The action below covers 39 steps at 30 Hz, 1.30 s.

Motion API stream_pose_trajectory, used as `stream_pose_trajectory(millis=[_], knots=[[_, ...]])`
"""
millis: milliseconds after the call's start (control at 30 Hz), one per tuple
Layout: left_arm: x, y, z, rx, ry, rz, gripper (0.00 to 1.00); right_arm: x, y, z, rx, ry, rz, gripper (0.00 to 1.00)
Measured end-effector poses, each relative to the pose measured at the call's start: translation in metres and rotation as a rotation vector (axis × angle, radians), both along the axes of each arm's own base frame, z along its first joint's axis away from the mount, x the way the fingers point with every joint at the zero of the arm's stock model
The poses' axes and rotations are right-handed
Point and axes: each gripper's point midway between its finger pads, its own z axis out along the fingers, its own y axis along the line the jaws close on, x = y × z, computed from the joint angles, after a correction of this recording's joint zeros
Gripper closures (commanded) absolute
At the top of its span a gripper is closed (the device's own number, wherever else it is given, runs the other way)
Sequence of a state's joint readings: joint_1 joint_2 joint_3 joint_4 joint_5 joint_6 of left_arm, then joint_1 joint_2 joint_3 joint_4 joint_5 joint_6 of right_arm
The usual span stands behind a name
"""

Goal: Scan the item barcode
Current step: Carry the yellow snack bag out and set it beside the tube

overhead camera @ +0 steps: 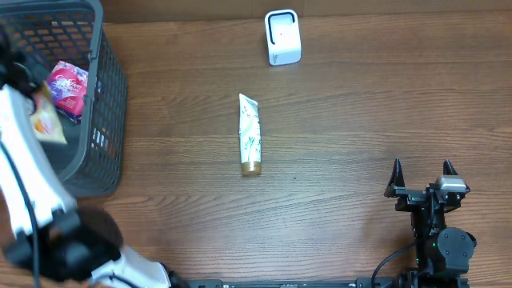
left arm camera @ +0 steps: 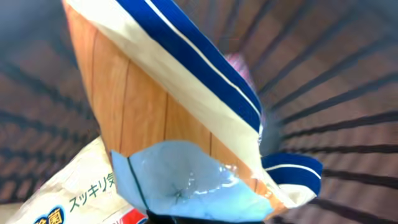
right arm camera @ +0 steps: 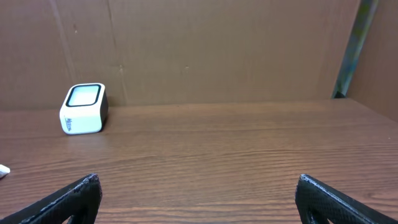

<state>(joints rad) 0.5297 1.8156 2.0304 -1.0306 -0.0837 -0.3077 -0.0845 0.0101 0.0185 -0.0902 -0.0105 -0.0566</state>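
While the left gripper [overhead camera: 34,94] is closed inside the basket [overhead camera: 112,88] at the far left, it pinches a thin packet. Right against its camera stands this packet [left arm camera: 155,112], tilted, with wood print, blue and white stripes and a pale blue end. A white part of the same packet [left arm camera: 68,193], with Japanese print, lies below at the left, cut off by the frame. Blurred basket bars fill the rest of that view.

From overhead, two packets show in the basket: a pink packet [overhead camera: 68,86] and, nearer, an orange packet [overhead camera: 46,122] partly under the arm. Whether the orange one is the wood-print packet is unclear.

One right gripper [overhead camera: 422,172] rests at the near right with its fingers spread wide and nothing between them.

On the table [overhead camera: 360,104] lie one tube [overhead camera: 250,134] in the middle, gold cap toward the near side, and one white scanner [overhead camera: 282,37] at the far edge, well apart from the tube. Both stand clear of the grippers.
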Motion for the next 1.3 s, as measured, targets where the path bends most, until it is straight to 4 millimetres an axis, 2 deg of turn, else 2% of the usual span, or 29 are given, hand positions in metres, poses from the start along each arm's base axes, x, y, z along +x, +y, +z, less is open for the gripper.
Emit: stream_pose_trajectory(millis=[33,67,100,133,167,200,300,400,433,467,500,533,567,600,633,767,833,967,1233,1267,1300], knots=[[-0.005,-0.012,0.045,0.032,-0.121,-0.034,0.96,0.000,0.000,0.000,0.000,-0.001,0.000,0.00],[-0.011,-0.025,0.082,0.056,-0.222,-0.069,0.96,0.000,0.000,0.000,0.000,0.000,0.000,0.00],[-0.014,-0.033,0.099,0.064,-0.272,-0.094,0.96,0.000,0.000,0.000,0.000,0.000,0.000,0.00],[-0.019,-0.052,0.130,0.077,-0.366,-0.157,0.96,0.000,0.000,0.000,0.000,0.000,0.000,0.00],[-0.022,-0.070,0.152,0.082,-0.434,-0.218,0.96,0.000,0.000,0.000,0.001,0.000,0.000,0.00],[-0.025,-0.089,0.168,0.079,-0.481,-0.278,0.96,0.000,0.000,0.000,0.000,0.000,0.000,0.00],[-0.034,-0.180,0.204,0.025,-0.596,-0.548,0.96,0.000,0.000,0.000,0.000,0.000,0.000,0.00],[-0.042,-0.264,0.211,-0.057,-0.621,-0.783,0.96,0.000,0.000,0.000,0.000,0.000,0.000,0.00],[-0.045,-0.300,0.208,-0.100,-0.610,-0.882,0.96,0.000,0.000,0.000,0.000,0.000,0.000,0.00],[-0.046,-0.333,0.200,-0.147,-0.585,-0.974,0.96,0.000,0.000,0.000,0.000,0.000,0.000,0.00],[-0.045,-0.348,0.192,-0.173,-0.559,-1.009,0.96,0.000,0.000,0.000,0.000,0.000,0.000,0.00],[-0.046,-0.380,0.169,-0.227,-0.479,-1.082,0.96,0.000,0.000,0.000,0.000,0.000,0.000,0.00],[-0.044,-0.399,0.151,-0.258,-0.414,-1.119,0.96,0.000,0.000,0.000,0.000,0.000,0.000,0.00],[-0.038,-0.423,0.117,-0.296,-0.304,-1.155,0.96,0.000,0.000,0.000,0.000,0.000,0.000,0.00],[-0.034,-0.433,0.100,-0.310,-0.247,-1.164,0.96,0.000,0.000,0.000,0.001,0.000,0.000,0.00],[-0.014,-0.485,-0.003,-0.367,0.060,-1.157,0.96,0.000,0.000,0.000,0.001,-0.001,0.000,0.00],[-0.003,-0.503,-0.048,-0.412,0.162,-1.100,0.96,0.000,0.000,0.000,0.000,0.000,0.000,0.00],[0.011,-0.519,-0.110,-0.550,0.302,-0.875,0.96,0.000,0.000,0.000,0.000,0.000,0.000,0.00],[0.015,-0.519,-0.182,-0.717,0.464,-0.437,0.96,0.000,0.000,0.000,0.000,0.000,0.000,0.00],[0.015,-0.519,-0.187,-0.723,0.471,-0.415,0.95,0.000,0.000,0.000,0.000,0.000,0.000,0.00],[0.015,-0.518,-0.196,-0.738,0.488,-0.354,0.88,0.000,0.000,0.000,0.001,0.000,0.000,0.00]])
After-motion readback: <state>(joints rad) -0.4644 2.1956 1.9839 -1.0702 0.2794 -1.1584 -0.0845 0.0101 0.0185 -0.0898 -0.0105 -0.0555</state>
